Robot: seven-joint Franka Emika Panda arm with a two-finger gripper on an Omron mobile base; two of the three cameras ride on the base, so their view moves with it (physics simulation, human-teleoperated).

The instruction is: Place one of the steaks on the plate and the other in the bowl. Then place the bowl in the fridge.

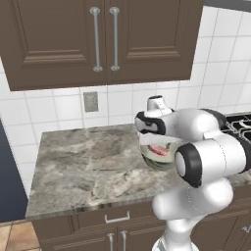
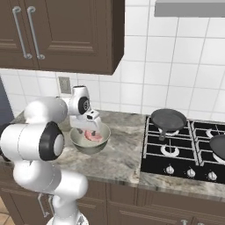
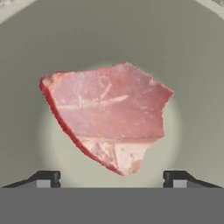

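Observation:
A pink-red steak (image 3: 107, 113) lies flat on the bottom of the pale grey-green bowl (image 3: 192, 65). My gripper (image 3: 111, 178) hangs straight above it, open, with its fingertips (image 3: 43, 179) spread wide and nothing between them. From the base views, the bowl (image 1: 158, 162) (image 2: 90, 147) stands on the marble counter with the steak (image 1: 159, 150) (image 2: 92, 135) inside, and my gripper (image 2: 90, 126) sits just over its rim. The arm covers part of the bowl in the left base view. The plate and the fridge are out of view.
A black gas stove (image 2: 184, 151) stands right of the bowl, with a dark frying pan (image 2: 168, 118) on its back left burner and another pan (image 2: 218, 146) at the right edge. Brown wall cabinets (image 1: 103, 39) hang above. The counter (image 1: 83, 166) stretches to the left.

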